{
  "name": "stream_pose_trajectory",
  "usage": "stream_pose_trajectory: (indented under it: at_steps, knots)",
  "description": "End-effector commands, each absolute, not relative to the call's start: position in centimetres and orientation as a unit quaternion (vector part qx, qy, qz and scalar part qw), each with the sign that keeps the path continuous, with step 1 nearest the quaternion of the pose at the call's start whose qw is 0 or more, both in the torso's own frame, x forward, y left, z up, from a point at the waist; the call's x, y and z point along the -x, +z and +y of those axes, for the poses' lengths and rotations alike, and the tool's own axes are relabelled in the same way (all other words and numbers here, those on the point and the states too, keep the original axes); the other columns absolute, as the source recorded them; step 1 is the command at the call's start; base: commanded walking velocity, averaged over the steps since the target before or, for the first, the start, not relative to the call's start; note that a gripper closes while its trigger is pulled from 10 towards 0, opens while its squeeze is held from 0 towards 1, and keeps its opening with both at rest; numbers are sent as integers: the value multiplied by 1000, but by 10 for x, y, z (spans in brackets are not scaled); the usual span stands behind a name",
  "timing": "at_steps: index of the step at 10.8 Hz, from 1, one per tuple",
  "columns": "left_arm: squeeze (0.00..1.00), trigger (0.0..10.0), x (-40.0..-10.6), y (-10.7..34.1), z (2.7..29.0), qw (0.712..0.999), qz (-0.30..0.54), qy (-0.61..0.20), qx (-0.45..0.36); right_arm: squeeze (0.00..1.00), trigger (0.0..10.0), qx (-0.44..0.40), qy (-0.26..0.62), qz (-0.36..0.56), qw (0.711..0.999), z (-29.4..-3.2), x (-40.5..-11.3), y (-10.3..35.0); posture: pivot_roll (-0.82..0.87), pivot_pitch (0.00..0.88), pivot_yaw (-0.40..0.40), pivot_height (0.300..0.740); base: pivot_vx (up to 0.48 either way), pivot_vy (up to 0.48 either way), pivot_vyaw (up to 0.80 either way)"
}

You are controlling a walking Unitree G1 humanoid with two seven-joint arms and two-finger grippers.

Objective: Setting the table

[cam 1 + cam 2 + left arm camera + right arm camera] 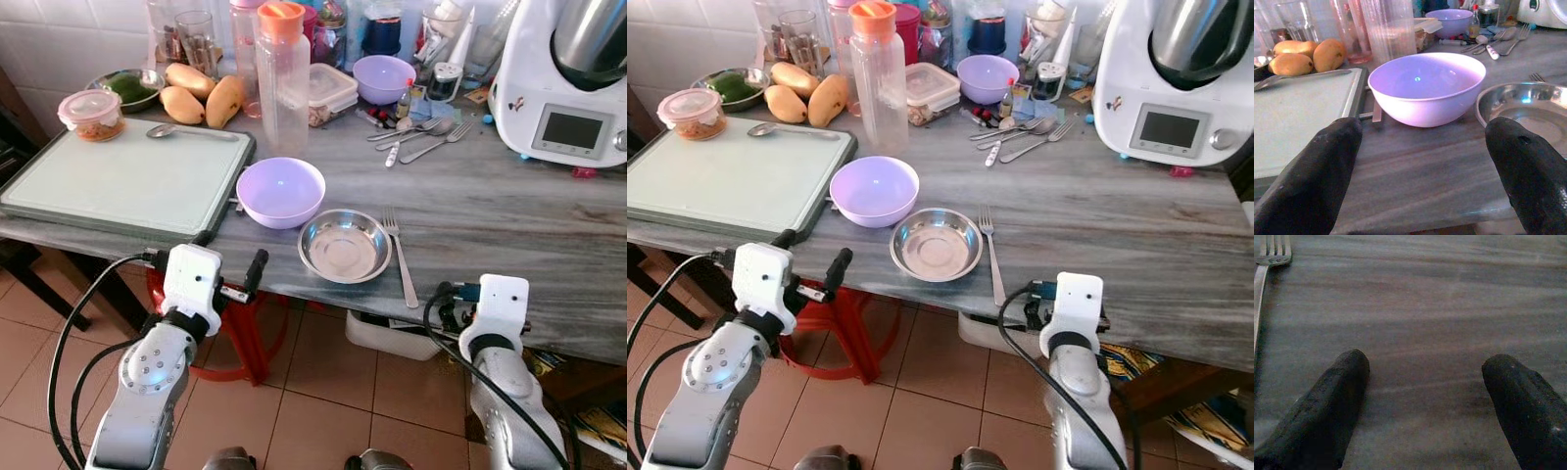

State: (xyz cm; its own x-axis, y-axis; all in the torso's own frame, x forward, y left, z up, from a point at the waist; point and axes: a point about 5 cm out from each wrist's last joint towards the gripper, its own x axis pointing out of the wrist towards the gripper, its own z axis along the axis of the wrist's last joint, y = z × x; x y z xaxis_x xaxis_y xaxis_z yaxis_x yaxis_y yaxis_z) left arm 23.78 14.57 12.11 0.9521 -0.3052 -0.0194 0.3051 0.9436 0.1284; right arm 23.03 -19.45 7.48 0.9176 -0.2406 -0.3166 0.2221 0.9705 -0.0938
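A lilac bowl (pixel 280 191) stands near the front edge of the grey table (pixel 509 225). To its right are a steel bowl (pixel 344 245) and a fork (pixel 400 257) lying alongside it. My left gripper (pixel 1420 176) is open at the table's front edge, pointing at the lilac bowl (pixel 1426 87), with nothing between its fingers (pixel 257 269). My right gripper (pixel 1425 401) is open low over bare tabletop at the front edge, and the fork (pixel 1265 264) lies off to the side of it. More cutlery (pixel 421 132) and a second lilac bowl (pixel 382 78) sit at the back.
A pale green tray (pixel 127 176) with a spoon (pixel 191 130) fills the table's left. Behind stand mangoes (pixel 201 98), an orange-capped bottle (pixel 282 73), glasses, food boxes and a white kitchen machine (pixel 563 88). A red stool (pixel 235 333) is under the table.
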Motion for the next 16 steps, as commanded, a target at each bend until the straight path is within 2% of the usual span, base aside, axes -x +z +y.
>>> stream_pose_trajectory:
  at_steps: [1,5,16]
  knots:
    - [0,10000,-238,122,149,985,0,-155,-70,0,10000,14,-99,184,978,-188,-230,71,90,0,-4,740,0,0,0]
    - [0,10000,-236,120,147,985,4,-159,-70,0,10000,26,-46,193,980,-173,-230,71,89,0,-5,740,0,0,0]
    - [0,10000,-238,121,145,984,1,-162,-70,0,10000,10,-6,184,983,-164,-233,75,86,0,-6,740,0,0,0]
